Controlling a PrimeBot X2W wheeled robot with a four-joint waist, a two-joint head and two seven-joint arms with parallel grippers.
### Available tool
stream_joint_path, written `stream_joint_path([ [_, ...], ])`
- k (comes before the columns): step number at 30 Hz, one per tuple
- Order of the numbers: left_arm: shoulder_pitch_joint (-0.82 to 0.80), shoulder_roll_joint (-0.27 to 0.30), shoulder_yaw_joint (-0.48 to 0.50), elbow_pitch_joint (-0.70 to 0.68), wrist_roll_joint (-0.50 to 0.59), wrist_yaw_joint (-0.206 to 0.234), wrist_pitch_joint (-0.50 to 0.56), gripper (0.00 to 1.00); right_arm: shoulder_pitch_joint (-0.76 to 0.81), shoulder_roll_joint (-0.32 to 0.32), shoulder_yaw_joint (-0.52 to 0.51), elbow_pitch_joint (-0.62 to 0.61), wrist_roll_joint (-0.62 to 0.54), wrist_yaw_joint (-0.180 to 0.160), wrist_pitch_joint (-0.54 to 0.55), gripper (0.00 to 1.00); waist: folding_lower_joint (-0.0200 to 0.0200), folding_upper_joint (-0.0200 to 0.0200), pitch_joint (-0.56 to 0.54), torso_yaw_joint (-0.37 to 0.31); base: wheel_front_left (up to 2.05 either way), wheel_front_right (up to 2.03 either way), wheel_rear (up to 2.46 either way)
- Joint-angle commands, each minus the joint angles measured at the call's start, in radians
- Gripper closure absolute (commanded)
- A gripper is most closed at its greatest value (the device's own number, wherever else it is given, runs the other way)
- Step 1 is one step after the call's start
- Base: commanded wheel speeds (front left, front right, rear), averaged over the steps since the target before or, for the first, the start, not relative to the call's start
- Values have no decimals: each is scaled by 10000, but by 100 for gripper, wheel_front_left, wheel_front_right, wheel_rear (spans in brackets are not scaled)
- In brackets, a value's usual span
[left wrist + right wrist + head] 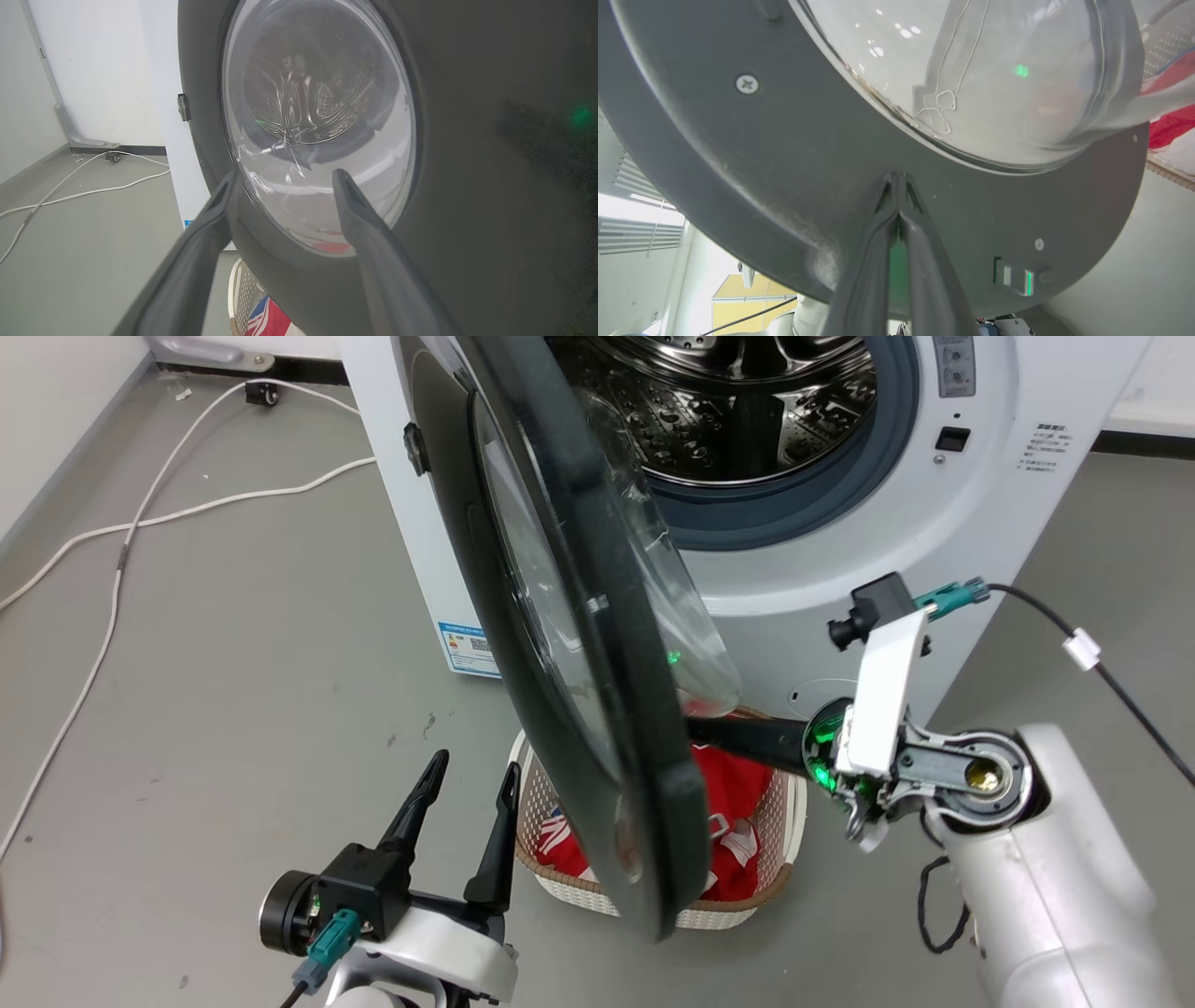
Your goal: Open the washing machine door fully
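Observation:
The washing machine (840,569) stands at the top, its steel drum (738,401) exposed. The washing machine door (653,756) is swung out partway, edge-on to the head view, its glass bowl (691,644) facing the machine. My right gripper (709,733) reaches in from the right behind the door. In the right wrist view it (897,176) is shut, tips pressed against the door's inner black rim (784,177) just below the bowl. My left gripper (473,765) is open in front of the door's outer face (467,163), apart from it, with nothing between its fingers (285,175).
A white laundry basket (747,905) holding red clothes (733,793) sits on the floor under the door's lower edge. White cables (121,551) trail across the grey floor at the left. A blue sticker (467,649) marks the machine's lower left corner. A black cable (1120,691) runs off my right wrist.

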Motion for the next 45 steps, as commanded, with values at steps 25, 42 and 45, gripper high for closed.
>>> stream_joint_path([
  [25, 500, 432, 89, 286, -61, 104, -14, 0, 2929, -23, -959, -1826, -227, 6, -5939, 100, 2, 0, -802, -740, 0, 0, 0],
  [42, 749, 666, 188, 357, -368, 245, 97, 0, 5747, -165, -2760, -3254, -3673, 6, -9722, 0, 2, 0, -1100, -1199, 0, 0, 0],
  [45, 779, 665, 184, 421, -392, 251, 85, 0, 5992, -438, -2972, -3719, -5919, 6, -10535, 0, 2, 0, -1155, -1210, 0, 0, 0],
])
